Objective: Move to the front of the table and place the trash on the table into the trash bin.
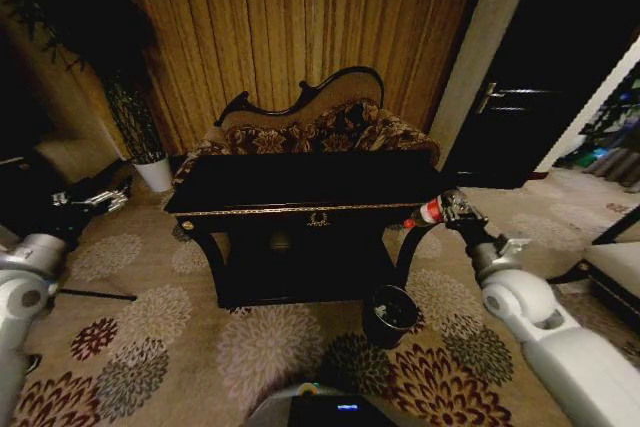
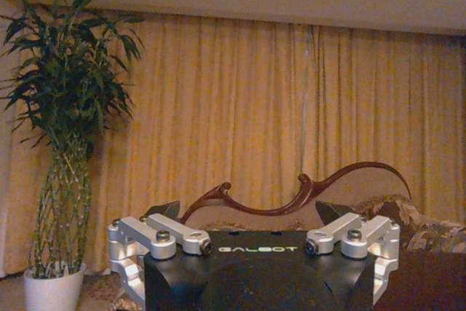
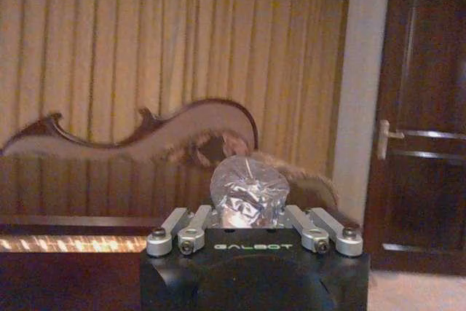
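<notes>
Pinching the bottle between its fingers, the right gripper is held just off the table's right end, above the bin, presumably for dropping. The left gripper is parked wide, fingers spread.

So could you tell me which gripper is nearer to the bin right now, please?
The right. The right gripper, shut on the bottle, is at the table's right end, above and a little right of the bin. The left gripper is far off, left of the table.

Trash bin before table — sofa behind
</notes>
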Tool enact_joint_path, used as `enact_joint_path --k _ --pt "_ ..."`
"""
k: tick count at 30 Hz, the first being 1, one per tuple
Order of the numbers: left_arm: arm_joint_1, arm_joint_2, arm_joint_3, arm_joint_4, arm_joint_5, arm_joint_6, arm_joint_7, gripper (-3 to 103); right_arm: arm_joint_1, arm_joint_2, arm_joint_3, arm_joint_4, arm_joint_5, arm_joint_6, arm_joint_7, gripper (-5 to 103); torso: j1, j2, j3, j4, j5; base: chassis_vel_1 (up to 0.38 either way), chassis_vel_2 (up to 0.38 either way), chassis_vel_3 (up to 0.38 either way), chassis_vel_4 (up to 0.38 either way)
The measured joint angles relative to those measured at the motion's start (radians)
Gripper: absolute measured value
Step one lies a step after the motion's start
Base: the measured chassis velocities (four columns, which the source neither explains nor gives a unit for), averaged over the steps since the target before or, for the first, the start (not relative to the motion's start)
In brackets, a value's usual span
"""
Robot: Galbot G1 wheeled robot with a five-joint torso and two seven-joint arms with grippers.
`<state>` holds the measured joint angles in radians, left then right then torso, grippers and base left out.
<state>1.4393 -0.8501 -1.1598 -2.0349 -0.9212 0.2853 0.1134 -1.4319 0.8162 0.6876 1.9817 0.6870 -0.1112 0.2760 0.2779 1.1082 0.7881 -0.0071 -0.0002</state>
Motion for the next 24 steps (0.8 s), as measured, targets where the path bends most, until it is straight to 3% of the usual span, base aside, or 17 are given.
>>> enact_joint_path --k 13,18,21,24 --pt "0.007 -0.010 0.002 -0.012 0.012 0.000 -0.001 100 0.055 0.158 -0.097 -0.314 -0.104 0.031 -0.038 30 0.000 0.000 0.000 0.0000 0.0001 0.000 0.000 0.000 0.000" --pt "0.013 -0.001 0.004 -0.014 0.063 0.004 -0.002 100 0.088 0.198 -0.121 -0.427 -0.161 0.065 -0.048 30 0.000 0.000 0.000 0.0000 0.0003 0.000 0.000 0.000 0.000" --pt "0.008 0.013 0.021 -0.011 0.147 0.008 -0.007 100 0.137 0.252 -0.141 -0.556 -0.223 0.102 -0.050 30 0.000 0.000 0.000 -0.0001 0.0001 0.000 0.000 0.000 0.000" --pt "0.008 0.014 0.028 -0.011 0.158 0.009 -0.010 100 0.167 0.281 -0.150 -0.620 -0.248 0.126 -0.051 30 0.000 0.000 0.000 0.0000 -0.0001 0.000 0.000 0.000 0.000"
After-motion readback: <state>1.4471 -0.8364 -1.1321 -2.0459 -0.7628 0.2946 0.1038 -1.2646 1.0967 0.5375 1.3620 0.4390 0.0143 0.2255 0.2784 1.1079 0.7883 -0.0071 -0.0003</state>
